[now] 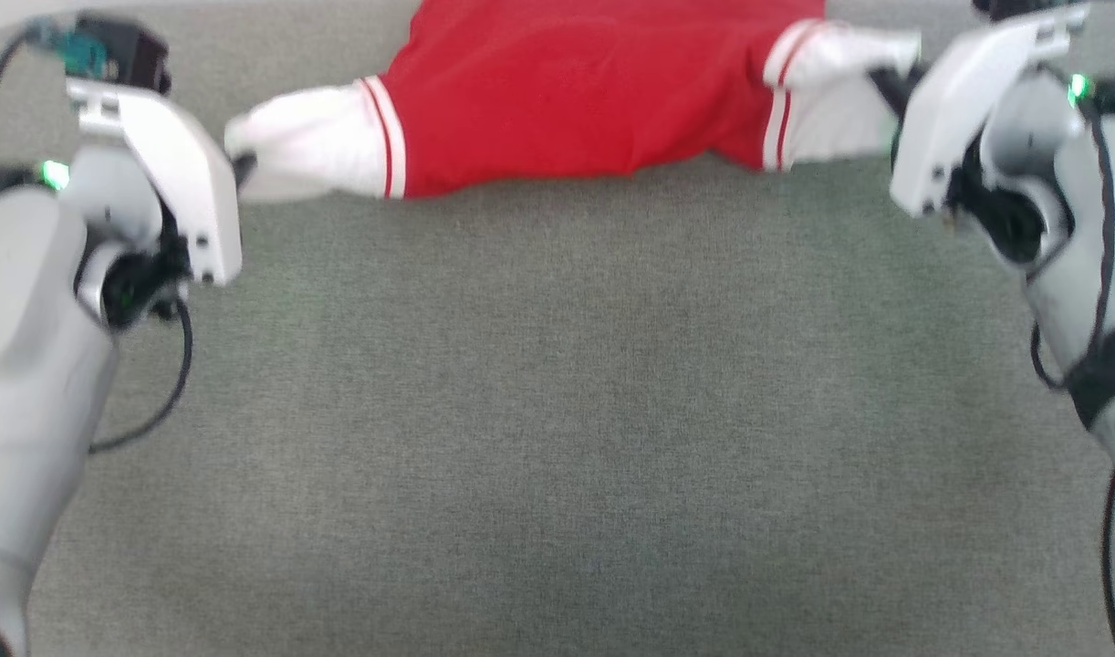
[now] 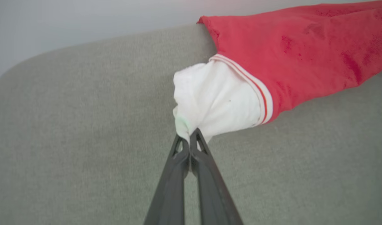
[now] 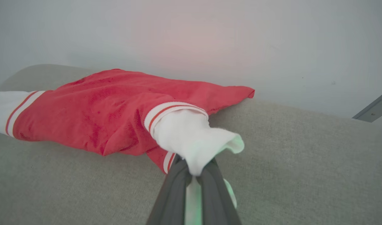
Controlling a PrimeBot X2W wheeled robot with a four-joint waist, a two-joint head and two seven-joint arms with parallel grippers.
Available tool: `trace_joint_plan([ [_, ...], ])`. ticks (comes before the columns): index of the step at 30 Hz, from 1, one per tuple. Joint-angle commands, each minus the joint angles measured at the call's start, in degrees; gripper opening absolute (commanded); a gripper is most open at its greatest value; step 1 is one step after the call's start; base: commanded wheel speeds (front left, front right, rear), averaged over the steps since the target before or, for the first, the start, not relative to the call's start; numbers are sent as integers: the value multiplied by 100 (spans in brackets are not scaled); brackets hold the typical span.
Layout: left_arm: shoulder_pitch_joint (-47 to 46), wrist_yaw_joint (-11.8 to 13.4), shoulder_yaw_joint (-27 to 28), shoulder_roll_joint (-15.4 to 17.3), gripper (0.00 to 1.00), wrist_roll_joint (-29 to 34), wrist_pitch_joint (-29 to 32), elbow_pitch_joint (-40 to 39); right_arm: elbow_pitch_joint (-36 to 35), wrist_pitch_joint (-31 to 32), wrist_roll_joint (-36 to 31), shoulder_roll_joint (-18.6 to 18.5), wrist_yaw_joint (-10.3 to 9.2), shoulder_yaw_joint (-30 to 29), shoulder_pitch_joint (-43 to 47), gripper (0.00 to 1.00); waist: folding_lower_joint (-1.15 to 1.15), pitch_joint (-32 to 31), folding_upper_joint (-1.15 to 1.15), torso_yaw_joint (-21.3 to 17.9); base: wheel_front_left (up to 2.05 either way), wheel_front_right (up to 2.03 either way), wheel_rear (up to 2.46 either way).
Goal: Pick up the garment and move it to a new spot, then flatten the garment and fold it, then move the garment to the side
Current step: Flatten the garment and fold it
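1 red soft-fabric T-shirt (image 1: 576, 91) at 12 o'clock, with 2 white short sleeves: sleeve at 10 o'clock (image 1: 311, 151), sleeve at 2 o'clock (image 1: 840, 55). 2 grippers with long dark fingers, each pinched onto 1 sleeve: left gripper (image 1: 244, 167), right gripper (image 1: 881, 82). 1 grey-green woven surface (image 1: 557, 411). 2 small green lights (image 1: 54, 173), 1 per wrist.

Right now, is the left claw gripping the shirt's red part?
No, the left claw pinches the white sleeve of the garment, not its red cloth.
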Motion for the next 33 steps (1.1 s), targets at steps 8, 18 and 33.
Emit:
trace_joint_plan([
  [8,1640,445,55,739,0,-602,790,-1708,-1130,719,680,-742,-4,336,1403,0,0,-471,0,32,0,0,0],
  [18,3926,1961,145,1879,0,-1183,1498,-4718,-2683,1951,1138,-1697,-4,82,3215,0,0,-634,0,97,0,0,0],
  [33,5739,3170,-254,2474,0,-1519,1996,-6514,-5024,3898,958,-2050,-4,-1502,6138,0,0,-449,0,308,0,0,0],
])
